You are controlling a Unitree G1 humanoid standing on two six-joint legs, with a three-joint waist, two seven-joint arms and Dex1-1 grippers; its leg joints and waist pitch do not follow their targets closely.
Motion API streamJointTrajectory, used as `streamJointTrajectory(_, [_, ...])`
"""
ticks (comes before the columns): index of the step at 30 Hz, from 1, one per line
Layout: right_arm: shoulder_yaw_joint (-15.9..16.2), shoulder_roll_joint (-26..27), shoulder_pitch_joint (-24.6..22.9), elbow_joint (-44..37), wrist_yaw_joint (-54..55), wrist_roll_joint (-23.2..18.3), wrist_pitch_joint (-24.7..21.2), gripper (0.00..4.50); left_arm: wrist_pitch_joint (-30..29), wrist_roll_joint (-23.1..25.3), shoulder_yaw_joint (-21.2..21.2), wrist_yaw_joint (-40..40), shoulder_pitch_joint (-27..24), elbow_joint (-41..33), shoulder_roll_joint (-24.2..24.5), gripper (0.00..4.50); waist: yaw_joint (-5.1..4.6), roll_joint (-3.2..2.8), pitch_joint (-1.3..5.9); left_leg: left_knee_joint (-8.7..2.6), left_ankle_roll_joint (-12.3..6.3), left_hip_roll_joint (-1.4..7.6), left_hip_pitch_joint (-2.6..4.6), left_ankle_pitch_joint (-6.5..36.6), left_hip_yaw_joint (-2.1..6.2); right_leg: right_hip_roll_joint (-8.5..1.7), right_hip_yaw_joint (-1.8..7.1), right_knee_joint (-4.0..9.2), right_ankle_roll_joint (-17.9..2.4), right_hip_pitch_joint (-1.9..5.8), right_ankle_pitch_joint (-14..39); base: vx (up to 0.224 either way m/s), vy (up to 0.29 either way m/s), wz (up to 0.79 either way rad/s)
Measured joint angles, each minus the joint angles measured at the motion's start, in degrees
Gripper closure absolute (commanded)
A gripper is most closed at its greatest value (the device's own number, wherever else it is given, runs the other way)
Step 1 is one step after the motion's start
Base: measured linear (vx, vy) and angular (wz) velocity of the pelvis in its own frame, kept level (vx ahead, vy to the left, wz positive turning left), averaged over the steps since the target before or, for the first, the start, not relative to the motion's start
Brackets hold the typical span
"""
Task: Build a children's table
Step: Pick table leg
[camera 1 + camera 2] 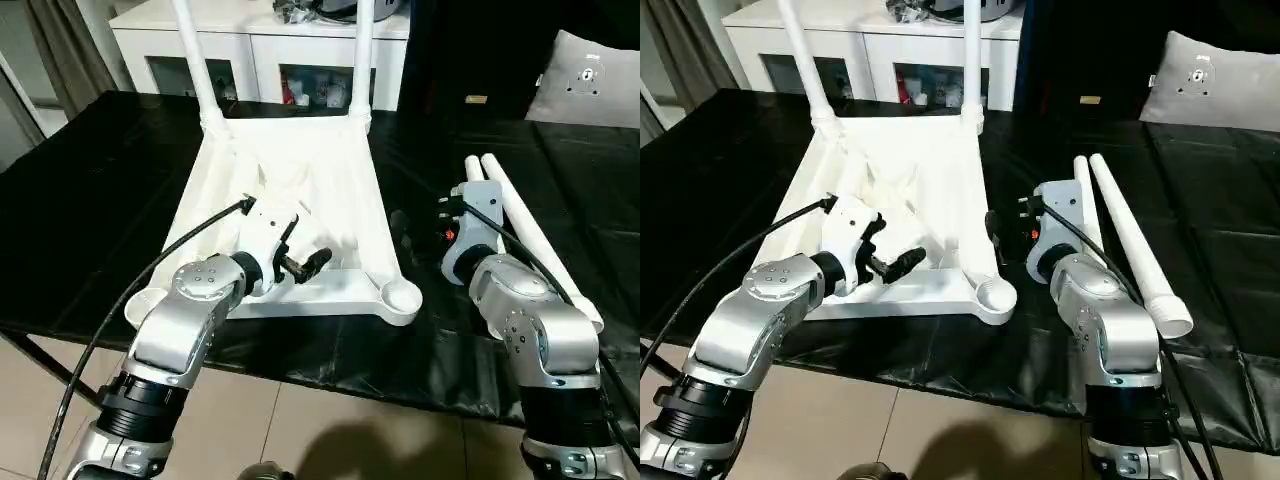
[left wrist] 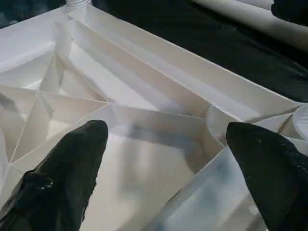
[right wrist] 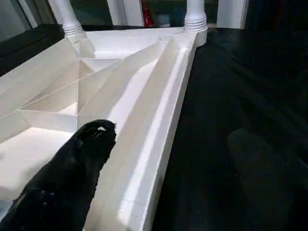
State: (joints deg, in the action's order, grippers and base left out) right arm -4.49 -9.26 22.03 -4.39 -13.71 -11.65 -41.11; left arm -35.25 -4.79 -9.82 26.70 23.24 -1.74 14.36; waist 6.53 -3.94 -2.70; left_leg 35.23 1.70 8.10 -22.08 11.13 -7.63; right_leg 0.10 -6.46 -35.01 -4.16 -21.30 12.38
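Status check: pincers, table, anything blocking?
Left pincer open over upturned table top, empty. Right pincer open beside its edge. Two legs screwed in, two loose legs on black mat. Nothing blocking.

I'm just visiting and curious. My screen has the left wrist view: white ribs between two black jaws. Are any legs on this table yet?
Observer: Yes. Two legs stand screwed into the far corners of the upside-down top.
Operator: And the other two?
Observer: Two loose legs lie side by side on the black cloth, right of the top.
Operator: What about the other arm?
Observer: The right arm reaches to the top's right edge. Its jaws are open, one over the rim and one over the cloth, holding nothing.
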Motion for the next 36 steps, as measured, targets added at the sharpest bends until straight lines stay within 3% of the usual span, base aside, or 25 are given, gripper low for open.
streamJointTrajectory(3, [0.08,-0.02,0.01,0.0,0.04,-0.01,-1.22,0.18,-0.02,0.0,0.0,0.0,0.0,0.0,0.0,0.02,0.0,0.0,0.0,0.0,-0.06,0.0,-0.02,-0.04,-0.01,-0.01,0.0,0.01,0.01,-0.01,0.0,0.0,0.0,0.0])
streamJointTrajectory(5, [0.32,0.05,0.23,0.02,0.15,-0.02,-1.42,0.18,-0.11,0.0,0.02,0.01,-0.01,0.13,0.13,0.02,0.93,-0.04,-0.01,-0.13,0.06,0.71,0.69,0.18,-2.02,0.69,1.75,0.08,0.37,-0.35,-0.29,-0.001,0.01,-0.16])
streamJointTrajectory(7, [0.32,-0.08,0.24,0.06,0.33,-0.03,-1.49,0.18,-0.2,-0.03,-0.01,0.03,0.0,0.13,0.03,0.02,2.13,0.21,-0.12,-0.56,0.16,0.52,1.36,0.46,-3.68,0.97,4.15,-0.24,0.79,-0.79,-0.49,0.012,0.041,-0.52])
streamJointTrajectory(8, [0.31,-0.4,0.23,0.08,0.43,-0.02,-1.51,0.18,-0.2,-0.03,-0.06,0.03,0.04,0.16,-0.1,0.02,2.49,0.74,-0.39,-0.48,-0.23,0.04,1.37,0.79,-3.23,0.89,4.9,-0.51,0.94,-0.91,-0.51,0.021,0.07,-0.47])
streamJointTrajectory(9, [-0.06,-0.84,0.21,0.11,0.62,0.02,-1.54,0.18,-0.2,-0.05,-0.18,0.03,0.48,0.18,-0.35,0.02,2.44,0.28,-0.16,1.11,-1.44,-0.49,0.75,1.13,-0.72,0.54,5.04,-0.95,1.22,-1.03,-0.27,0.016,0.111,-0.27])
streamJointTrajectory(11, [-0.68,-1.03,0.23,0.16,0.91,0.07,-1.61,0.18,-0.2,-0.07,-0.2,0.03,0.93,0.18,-0.57,0.02,2.45,0.64,-0.23,5.13,-2.42,-0.27,-1.28,1.61,2.7,-0.02,5.8,-1.55,1.85,-1.28,0.01,0.008,0.124,-0.17])
streamJointTrajectory(12, [-0.75,-1.3,0.26,0.12,1.02,0.24,-1.61,0.18,-0.16,-0.06,-0.2,0.01,0.97,0.21,-0.59,0.02,2.37,0.84,-0.2,6.35,-2.41,-0.19,-2.42,1.6,4.13,-0.93,6.4,-2.06,2.25,-1.58,0.06,-0.008,0.177,-0.02])
streamJointTrajectory(13, [-0.71,-1.44,0.25,0.14,1.07,0.35,-1.62,0.18,-0.1,-0.06,-0.2,0.01,0.96,0.21,-0.6,0.02,2.24,0.61,-0.11,4.89,-2.39,0.17,-2.49,1.53,4.34,-1.44,6.52,-2.16,2.77,-1.64,0.11,-0.008,0.177,-0.02])
streamJointTrajectory(14, [-0.65,-1.45,0.28,0.07,1.13,0.37,-1.66,0.18,0.14,-0.07,-0.16,-0.05,1.03,0.21,-0.62,0.02,1.94,-0.05,0.18,1.67,-2.36,1.07,-2.09,1.13,4.19,-1.5,6.35,-2.05,3.06,-1.68,0.13,-0.001,0.224,0.06])
streamJointTrajectory(15, [-0.9,-1.01,0.33,0.15,1.32,0.23,-2.37,0.44,0.3,-0.03,0.01,-0.21,1.07,0.23,-0.63,0.0,1.4,-0.72,0.29,0.98,1.82,1.91,-1.84,-1.05,3.55,-1.85,5.95,-2.08,3.38,-1.69,0.25,0.003,0.257,0.09])
streamJointTrajectory(19, [0.46,0.73,0.42,0.13,2.85,0.06,-5.14,0.63,0.69,-0.09,0.77,-0.5,-0.03,0.32,0.19,0.0,-0.48,-0.28,0.17,1.15,0.74,-0.04,-2.08,-0.56,2.62,-4.02,5.75,-0.74,0.72,-1.11,-0.35,-0.016,0.253,0.08])
streamJointTrajectory(21, [-0.05,0.55,0.4,0.1,3.92,0.13,-6.21,0.9,0.7,-0.25,1.1,0.31,-0.56,0.16,0.54,0.0,-1.27,-0.05,0.07,1.12,0.56,-0.55,-1.98,-0.7,1.86,-5.2,5.82,0.05,1.39,-0.63,-0.72,-0.034,0.156,0.11])
streamJointTrajectory(24, [-1.26,0.53,0.41,0.0,5.6,0.27,-8.22,1.08,0.72,-0.59,1.01,1.04,-0.78,-0.42,0.7,0.0,-2.06,0.77,-0.21,1.1,0.53,-0.65,-1.82,-0.75,0.56,-6.39,5.99,0.1,3.67,-0.64,-0.57,-0.026,0.063,0.04])
streamJointTrajectory(30, [-1.81,-0.86,0.38,0.0,6.22,1.15,-8.73,1.58,1.77,-1.21,1.0,1.24,-0.94,-0.73,0.64,0.0,-3.66,1.11,-0.39,1.04,0.66,-0.48,-1.87,-0.83,0.38,-6.65,5.93,0.15,6.42,-0.89,-0.9,0.0,0.0,0.0])
streamJointTrajectory(35, [-0.81,-4.26,0.7,0.38,6.36,3.3,-7.78,1.58,4.56,-1.19,1.0,1.08,-3.09,-2.3,-0.28,0.0,-4.0,1.7,-0.25,0.37,0.82,0.32,-1.95,-1.0,-0.22,-6.43,5.77,-0.01,7.37,-1.47,-1.54,0.015,-0.035,-0.01])
streamJointTrajectory(36, [-1.38,-4.73,1.56,1.22,5.92,3.08,-7.95,1.31,4.58,-1.19,0.97,1.04,-3.85,-2.54,-0.49,0.0,-4.03,1.75,-0.26,-0.01,0.65,0.71,-2.0,-1.68,-0.56,-6.3,5.67,-0.07,7.14,-1.71,-1.72,0.034,-0.055,-0.03])
